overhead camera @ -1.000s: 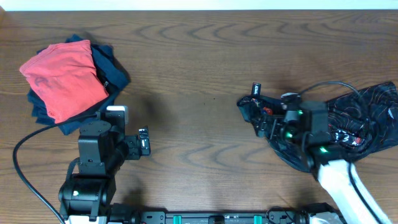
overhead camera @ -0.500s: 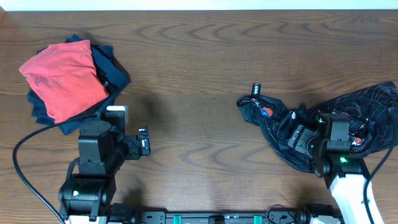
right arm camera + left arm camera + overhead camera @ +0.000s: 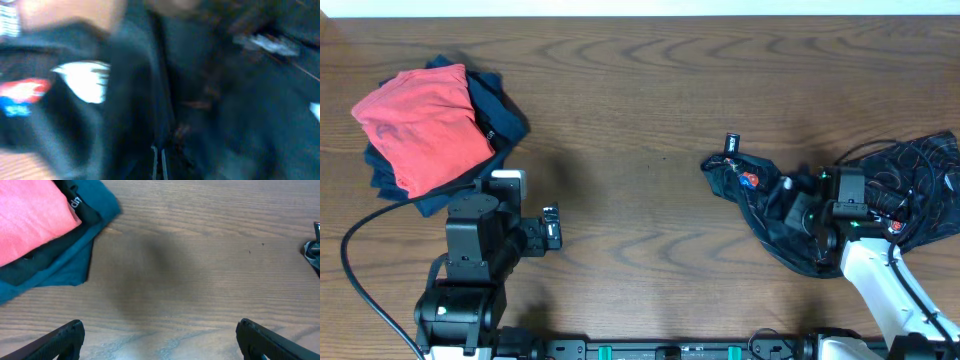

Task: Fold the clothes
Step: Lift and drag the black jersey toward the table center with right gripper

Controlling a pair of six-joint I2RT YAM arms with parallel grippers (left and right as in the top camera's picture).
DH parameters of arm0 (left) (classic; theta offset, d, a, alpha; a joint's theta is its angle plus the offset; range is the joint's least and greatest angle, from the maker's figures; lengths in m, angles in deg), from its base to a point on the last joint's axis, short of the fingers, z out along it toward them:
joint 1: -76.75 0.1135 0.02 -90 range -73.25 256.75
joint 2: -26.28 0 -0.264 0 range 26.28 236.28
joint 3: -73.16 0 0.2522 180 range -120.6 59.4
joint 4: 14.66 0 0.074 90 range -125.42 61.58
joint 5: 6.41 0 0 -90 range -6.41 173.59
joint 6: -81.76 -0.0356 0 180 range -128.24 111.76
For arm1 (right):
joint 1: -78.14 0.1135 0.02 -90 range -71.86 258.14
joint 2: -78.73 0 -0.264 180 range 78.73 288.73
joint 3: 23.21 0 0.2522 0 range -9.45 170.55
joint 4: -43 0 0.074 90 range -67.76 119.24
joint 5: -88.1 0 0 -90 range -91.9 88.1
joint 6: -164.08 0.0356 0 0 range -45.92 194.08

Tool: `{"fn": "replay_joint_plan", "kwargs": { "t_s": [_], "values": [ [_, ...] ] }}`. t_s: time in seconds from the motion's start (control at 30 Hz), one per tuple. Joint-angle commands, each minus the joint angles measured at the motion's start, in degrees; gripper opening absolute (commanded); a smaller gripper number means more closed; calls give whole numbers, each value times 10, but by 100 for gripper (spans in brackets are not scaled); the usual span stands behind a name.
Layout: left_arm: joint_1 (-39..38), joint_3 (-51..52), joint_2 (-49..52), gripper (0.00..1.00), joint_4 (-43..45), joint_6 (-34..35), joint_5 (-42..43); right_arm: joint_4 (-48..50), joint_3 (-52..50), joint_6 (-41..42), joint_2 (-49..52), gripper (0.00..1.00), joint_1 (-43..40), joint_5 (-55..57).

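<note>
Jersey (image 3: 920, 172) inside shut right end effector (image 3: 786, 204)

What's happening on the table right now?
The right gripper is down on the crumpled black jersey at the right side of the table, shut on a pinch of its fabric. The jersey is not yet spread or folded. The left gripper hangs open over bare wood, holding nothing, near a red garment stacked on navy garments.
</note>
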Motion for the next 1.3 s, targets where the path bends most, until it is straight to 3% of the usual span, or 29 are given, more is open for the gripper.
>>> {"fn": "replay_joint_plan", "kwargs": {
  "t_s": [0.0, 0.2, 0.3, 0.33, 0.4, 0.47, 0.5, 0.53, 0.67, 0.87, 1.0, 1.27],
  "values": [
    [3, -13, -2, 98, 3, 1, 5, 49, 31, -37, -26, 1, -5, -131],
    [3, -13, -2, 98, 10, 1, 6, 295, 123, -32, -15, 1, -5, -78],
    [3, -13, -2, 98, 13, 1, 6, 319, 195, 2, 47, 1, -7, 3],
    [3, -13, -2, 98, 13, 1, 6, 313, 222, 1, 72, 6, -7, 7],
    [3, -13, -2, 98, 14, 1, 6, 282, 283, 1, 131, 50, -12, 9],
    [3, -13, -2, 98, 16, 1, 6, 234, 339, 2, 181, 69, -21, 9],
    [3, -13, -2, 98, 16, 1, 6, 205, 364, 5, 200, 88, -27, 9],
    [3, -13, -2, 98, 17, 1, 6, 167, 392, 6, 217, 99, -35, 9],
    [3, -13, -2, 98, 17, 1, 6, 33, 468, 6, 240, 99, -70, 9],
    [3, -13, -2, 98, 26, 2, 6, -200, 499, 2, 176, 99, -99, 9],
    [3, -13, -1, 98, 47, 65, 10, -343, 499, -31, 138, 99, -99, 9],
    [1, -13, 57, 98, 96, 101, 129, -497, 498, -57, 132, 99, -100, 61]
  ]
}}
